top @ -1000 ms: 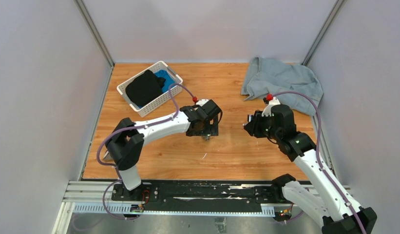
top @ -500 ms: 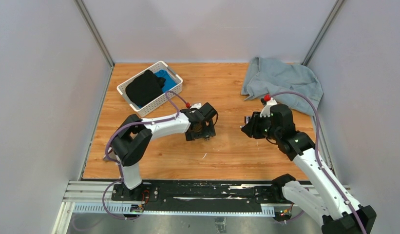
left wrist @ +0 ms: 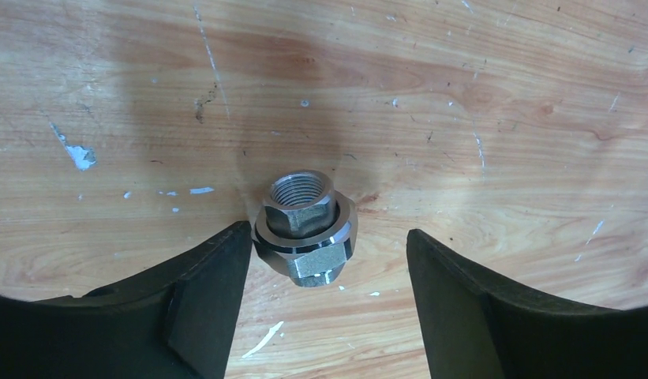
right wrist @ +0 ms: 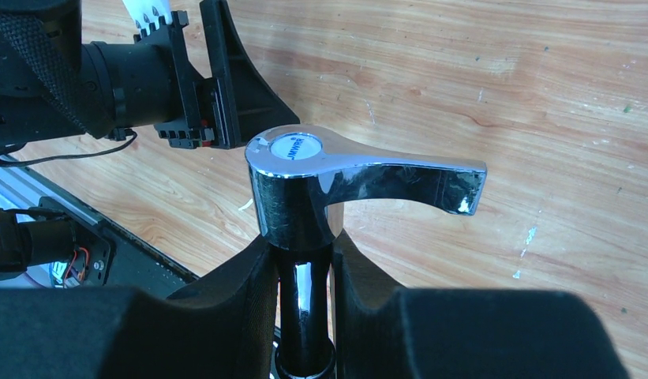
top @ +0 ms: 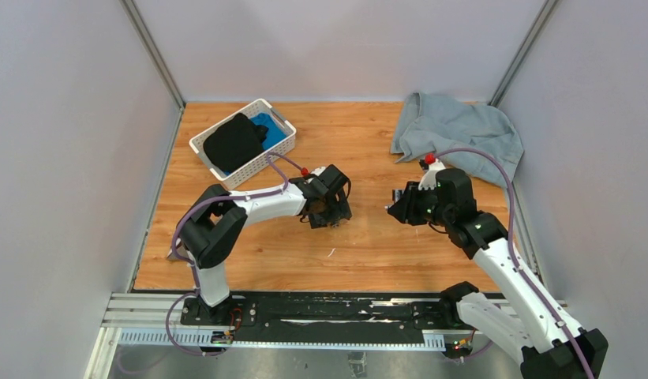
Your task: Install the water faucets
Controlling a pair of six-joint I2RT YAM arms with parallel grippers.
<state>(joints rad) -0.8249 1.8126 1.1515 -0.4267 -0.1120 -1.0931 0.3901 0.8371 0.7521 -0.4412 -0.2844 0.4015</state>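
Observation:
The grey threaded nut-like fitting (left wrist: 305, 229) stands upright on the wooden table, its threaded hole facing up. My left gripper (left wrist: 327, 241) is open around it; the left finger (left wrist: 202, 308) is close against its side and the right finger (left wrist: 470, 308) stands well apart. In the top view the left gripper (top: 334, 215) hides the fitting. My right gripper (right wrist: 305, 264) is shut on the stem of the shiny chrome tap (right wrist: 305, 181), whose lever handle points right. It is held above the table at the middle right (top: 398, 207).
A white basket (top: 282, 125) with a black cloth and a blue item sits at the back left. A crumpled grey cloth (top: 455, 130) lies at the back right. The left arm's wrist (right wrist: 147, 79) shows beyond the tap. Grey walls enclose the table.
The left gripper has shifted slightly left and lower over the fitting. The right gripper has moved a little left toward it with the tap.

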